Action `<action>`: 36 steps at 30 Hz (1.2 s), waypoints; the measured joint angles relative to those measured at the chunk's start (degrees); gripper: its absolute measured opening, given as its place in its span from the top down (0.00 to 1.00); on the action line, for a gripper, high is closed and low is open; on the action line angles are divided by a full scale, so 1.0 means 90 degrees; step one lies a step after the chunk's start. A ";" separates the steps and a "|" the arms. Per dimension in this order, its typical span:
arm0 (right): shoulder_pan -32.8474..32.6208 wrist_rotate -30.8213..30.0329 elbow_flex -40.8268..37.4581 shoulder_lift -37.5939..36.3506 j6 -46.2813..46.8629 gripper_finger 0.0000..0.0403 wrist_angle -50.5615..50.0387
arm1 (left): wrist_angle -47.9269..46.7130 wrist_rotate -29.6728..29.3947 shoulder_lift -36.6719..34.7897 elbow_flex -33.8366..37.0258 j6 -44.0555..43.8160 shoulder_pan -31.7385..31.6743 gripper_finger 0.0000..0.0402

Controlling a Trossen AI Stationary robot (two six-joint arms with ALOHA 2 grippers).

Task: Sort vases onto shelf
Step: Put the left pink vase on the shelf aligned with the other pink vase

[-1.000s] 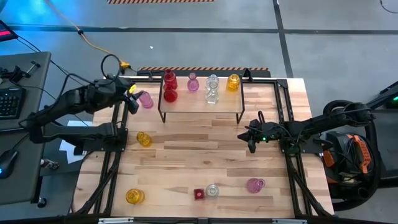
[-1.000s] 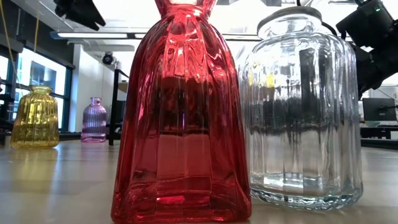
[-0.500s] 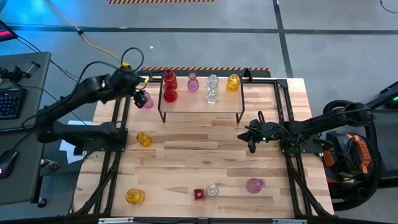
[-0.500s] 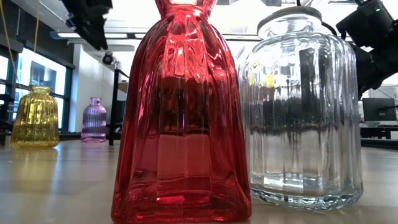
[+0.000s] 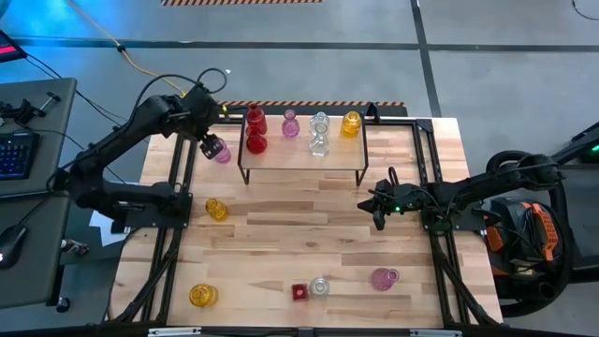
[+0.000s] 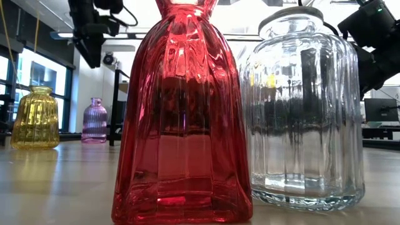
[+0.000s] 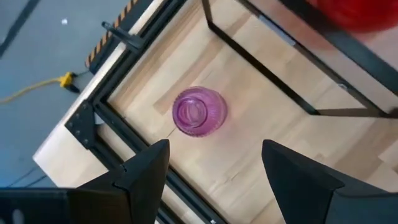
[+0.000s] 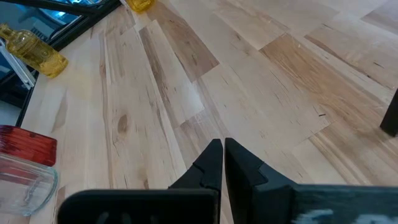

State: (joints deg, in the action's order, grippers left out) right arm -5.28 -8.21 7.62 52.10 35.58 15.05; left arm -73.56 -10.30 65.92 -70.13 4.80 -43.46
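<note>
A wooden table (image 5: 309, 234) held a small shelf (image 5: 299, 159) at its 12 o'clock edge, with six vases on it: two red, one pink, two clear, one yellow. Six more vases stood on the table. The left gripper (image 5: 211, 145), fingers spread wide, hovered above a pink vase (image 7: 198, 111) at 10 o'clock, just beside the shelf's left legs. The step appeared to be the approach for a pickup; next it would need to descend and close around the vase. The right gripper (image 5: 378, 221), fingers pressed together, waited at 3 o'clock.
</note>
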 joint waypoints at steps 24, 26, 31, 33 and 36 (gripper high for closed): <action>-0.0001 0.0000 0.0000 0.0000 0.0000 1.00 0.0000 | 0.0070 0.0676 0.1180 0.0347 0.0290 -0.0464 0.38; -0.0002 0.0000 0.0000 0.0000 -0.0001 1.00 0.0000 | 0.0217 0.0801 0.1118 0.0594 0.0203 -0.0476 0.38; 0.0000 0.0000 0.0000 0.0000 0.0000 1.00 0.0000 | 0.0906 0.0953 0.0899 0.1051 0.0171 -0.0593 0.38; 0.0000 0.0000 0.0000 0.0000 -0.0001 1.00 0.0000 | 0.0977 0.0954 0.0893 0.1061 0.0145 -0.0634 0.38; -0.0002 0.0000 0.0000 0.0000 -0.0001 1.00 0.0000 | 0.0972 0.0954 0.0890 0.1061 0.0140 -0.0641 0.38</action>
State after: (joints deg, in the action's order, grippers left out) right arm -5.30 -8.21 7.62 52.10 35.57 15.05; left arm -64.80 -1.72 73.93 -60.58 6.07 -49.23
